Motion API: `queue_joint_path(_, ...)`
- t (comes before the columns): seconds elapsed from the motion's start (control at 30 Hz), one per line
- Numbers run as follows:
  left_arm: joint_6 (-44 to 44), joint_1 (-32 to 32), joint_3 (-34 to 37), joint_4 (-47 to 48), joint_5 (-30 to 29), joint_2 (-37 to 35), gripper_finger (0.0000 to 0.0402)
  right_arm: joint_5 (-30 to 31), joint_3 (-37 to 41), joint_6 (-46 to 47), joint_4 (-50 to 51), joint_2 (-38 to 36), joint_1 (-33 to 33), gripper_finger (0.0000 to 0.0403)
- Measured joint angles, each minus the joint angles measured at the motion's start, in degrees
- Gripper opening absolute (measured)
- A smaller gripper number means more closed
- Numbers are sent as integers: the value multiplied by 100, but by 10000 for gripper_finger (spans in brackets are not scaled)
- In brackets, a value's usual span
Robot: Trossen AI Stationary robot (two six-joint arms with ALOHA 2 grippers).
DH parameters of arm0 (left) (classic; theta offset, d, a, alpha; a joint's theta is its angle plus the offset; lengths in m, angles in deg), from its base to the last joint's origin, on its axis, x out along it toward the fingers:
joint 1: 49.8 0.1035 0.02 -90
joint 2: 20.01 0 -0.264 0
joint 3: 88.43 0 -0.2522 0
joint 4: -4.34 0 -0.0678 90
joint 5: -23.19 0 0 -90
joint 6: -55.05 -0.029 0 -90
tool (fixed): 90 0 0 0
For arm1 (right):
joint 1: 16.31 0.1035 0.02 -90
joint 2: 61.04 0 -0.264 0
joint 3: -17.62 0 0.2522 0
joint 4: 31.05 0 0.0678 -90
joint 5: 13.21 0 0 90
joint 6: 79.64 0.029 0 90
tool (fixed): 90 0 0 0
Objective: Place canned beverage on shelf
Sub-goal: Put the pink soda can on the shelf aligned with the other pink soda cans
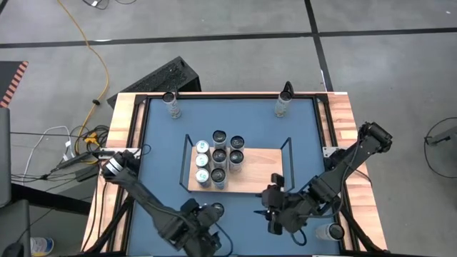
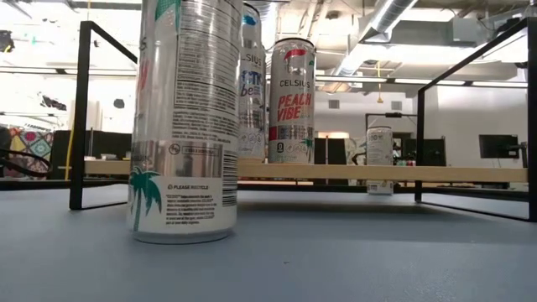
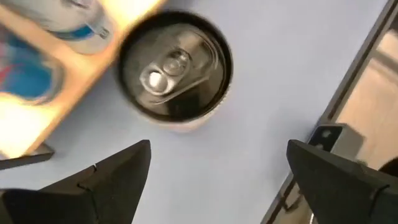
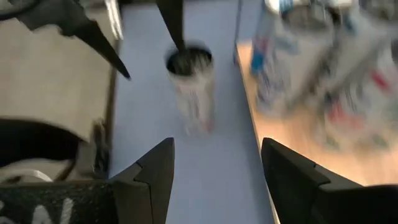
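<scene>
Grey concrete floor (image 1: 235,18) crossed by dark seams, a yellow cable (image 1: 91,53) snaking over it; silver ceiling ducts (image 2: 394,13) overhead.

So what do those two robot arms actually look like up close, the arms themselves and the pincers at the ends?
Both are dark, nearly black, jointed arms built from slim tube-like links with chunky rounded joints. The left gripper ends in two flat, matte black, wedge-shaped fingers tapering to points. The right gripper has the same pair of black tapered fingers. White lettering shows on the base of its left finger.
</scene>
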Motion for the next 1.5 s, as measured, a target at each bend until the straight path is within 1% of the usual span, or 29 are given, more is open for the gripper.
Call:
queue_joint_path(0.13,500,-219,-5,156,-541,-209,361,417,19,-718,-942,250,-28,221)
queue_joint_path(0.2,569,-327,-6,154,-712,-277,361,491,19,-1033,-1444,448,-61,221)
queue_joint_path(0.27,574,-431,-6,163,-707,-337,362,472,17,-1373,-1927,706,-119,221)
queue_joint_path(0.37,643,-640,-6,259,-711,-383,362,253,10,-1937,-2631,1128,-195,221)
queue_joint_path(0.43,760,-767,-6,386,-709,-408,362,188,-139,-2115,-2814,1370,-256,221)
queue_joint_path(0.57,1108,-997,-6,743,-880,-456,362,105,-649,-2327,-2635,1722,-382,227)
queue_joint_path(0.67,1291,-1135,-6,970,-1087,-459,362,236,-1020,-2355,-2579,1938,-466,245)
queue_joint_path(0.77,1437,-1283,-6,1115,-1360,-459,362,329,-1241,-2567,-2575,2041,-492,275)
queue_joint_path(0.87,1539,-1382,-6,1151,-1474,-461,362,374,-1308,-2591,-2563,2144,-535,311)
queue_joint_path(0.97,1606,-1454,-6,1264,-1602,-461,362,300,-1292,-2174,-2382,2190,-586,348)
queue_joint_path(1.07,1614,-1498,-6,1370,-1690,-461,362,373,-1306,-1898,-2238,2254,-653,371)
queue_joint_path(1.27,1617,-1502,-6,1422,-1843,-461,362,329,-1303,-1748,-2248,2430,-766,379)
queue_joint_path(1.5,1613,-1499,-6,1434,-1906,-461,362,234,-1303,-1188,-1741,2434,-872,379)
